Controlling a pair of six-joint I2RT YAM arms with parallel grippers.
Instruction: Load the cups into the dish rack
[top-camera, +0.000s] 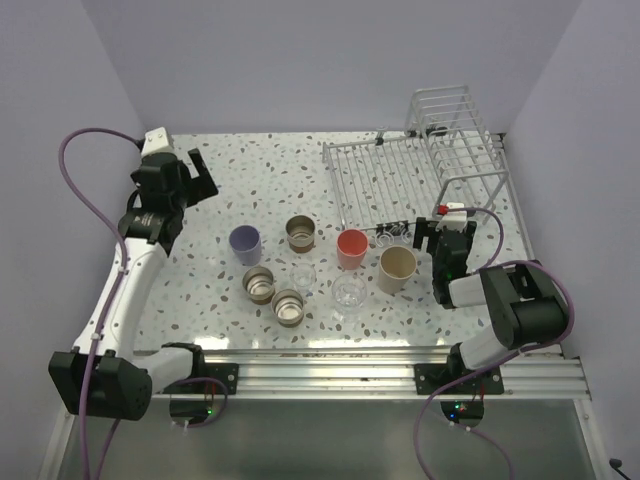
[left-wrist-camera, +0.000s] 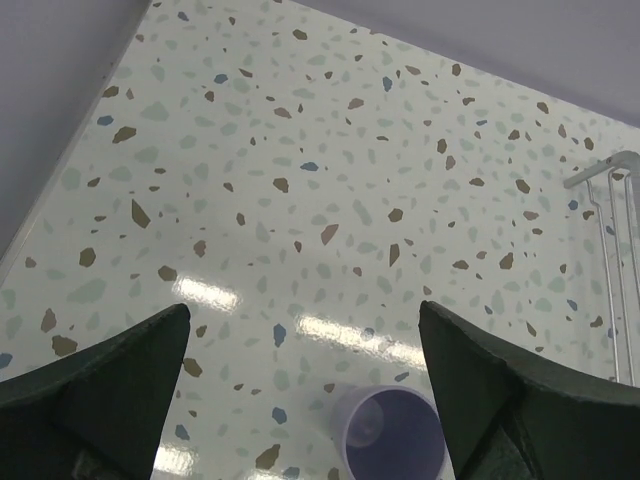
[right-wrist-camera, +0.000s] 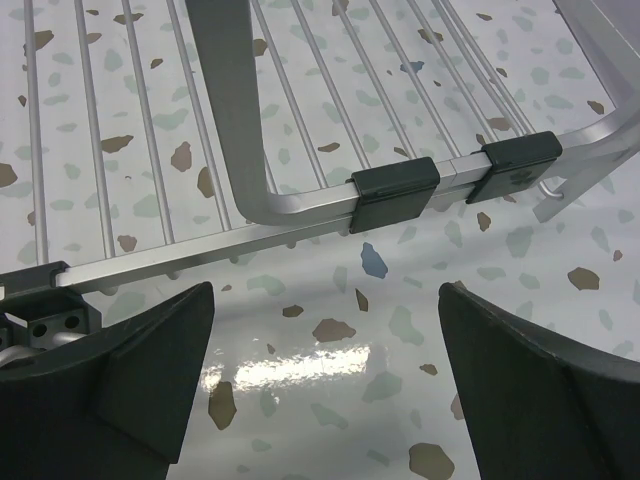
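left claw released and empty, up near the desk's far left corner. right claw also spread wide and empty, just off the near rail of the dish rack, which sits in the far right corner. All on the desk mid-near: lavender cup, coral-red cup, beige cup, three metallic cups, two clear cups.

Eight cups total: one lavender tumbler, one coral-red tumbler, one taller beige tumbler, three brownish metallic-looking tumblers, two clear tumblers. One white-silver wire dish rack, far right. Two black-and-white robot arms, one left, one right.
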